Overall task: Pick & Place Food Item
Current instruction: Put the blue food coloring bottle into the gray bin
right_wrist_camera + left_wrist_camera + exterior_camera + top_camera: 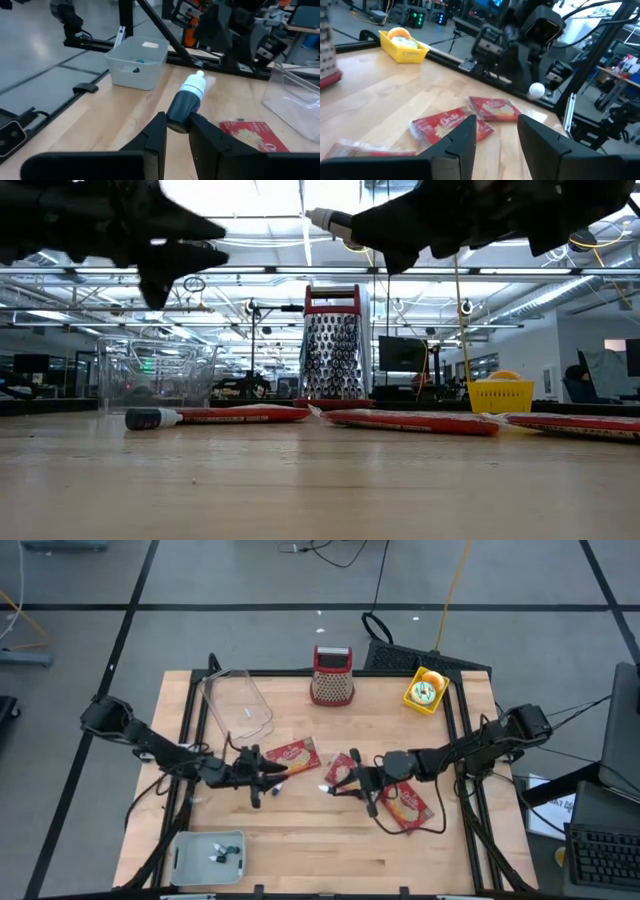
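Three flat red food packets lie on the wooden table: one [292,755] just beyond my left gripper, one [346,766] in the middle, and one [405,803] under my right arm. My left gripper [272,772] hovers open above the table, pointing at the packets [445,125], with nothing between its fingers. My right gripper [345,783] hangs above the middle packet, facing the left gripper. It is shut on a dark marker with a white cap [187,97]. My right gripper pinches the marker's dark barrel [178,112] between its two fingers. The marker lies along the fingers, and its white cap [194,85] sticks out past the fingertips toward the table's left. The fingers are about level, and the marker is lifted clear of the table.
A clear plastic container [235,705] stands at the far left, a red-topped grater [332,675] at the far middle and a yellow basket [425,690] at the far right. A grey bin [208,855] sits at the near left corner. A small dark-and-white tube [150,418] lies on the table.
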Tool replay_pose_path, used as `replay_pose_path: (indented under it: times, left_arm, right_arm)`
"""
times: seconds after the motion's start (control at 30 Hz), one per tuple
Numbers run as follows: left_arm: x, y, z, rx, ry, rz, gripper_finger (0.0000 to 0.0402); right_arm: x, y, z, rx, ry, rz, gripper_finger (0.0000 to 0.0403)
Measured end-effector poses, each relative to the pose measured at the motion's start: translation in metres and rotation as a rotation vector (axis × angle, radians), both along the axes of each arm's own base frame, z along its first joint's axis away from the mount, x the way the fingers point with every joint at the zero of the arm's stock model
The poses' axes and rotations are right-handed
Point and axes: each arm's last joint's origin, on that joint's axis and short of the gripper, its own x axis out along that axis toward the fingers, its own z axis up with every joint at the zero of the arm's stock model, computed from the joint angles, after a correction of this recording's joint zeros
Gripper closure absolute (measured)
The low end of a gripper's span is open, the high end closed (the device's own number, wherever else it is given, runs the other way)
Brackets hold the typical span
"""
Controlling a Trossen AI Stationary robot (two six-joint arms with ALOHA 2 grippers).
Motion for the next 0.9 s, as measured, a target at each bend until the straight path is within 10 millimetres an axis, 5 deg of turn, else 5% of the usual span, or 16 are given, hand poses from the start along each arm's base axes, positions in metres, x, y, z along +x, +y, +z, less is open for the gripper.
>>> replay_pose_path:
  times: [0.23, 0.4, 0.9]
  left_arm:
    - [0.052, -0.021, 0.01, 0.133, 0.018, -0.017, 0.0193]
    - [0.081, -0.034, 0.015, 0.233, -0.006, -0.212, 0.0159]
    - [0.102, -0.022, 0.023, 0.198, 0.002, -0.226, 0.0172]
  right_arm:
    - [0.0, 0.0, 0.0, 0.0, -0.001, 0.007, 0.0348]
    - [-0.001, 0.004, 0.002, 0.047, -0.007, 0.102, 0.0348]
    - [-0.001, 0.007, 0.008, 0.08, -0.067, 0.158, 0.0348]
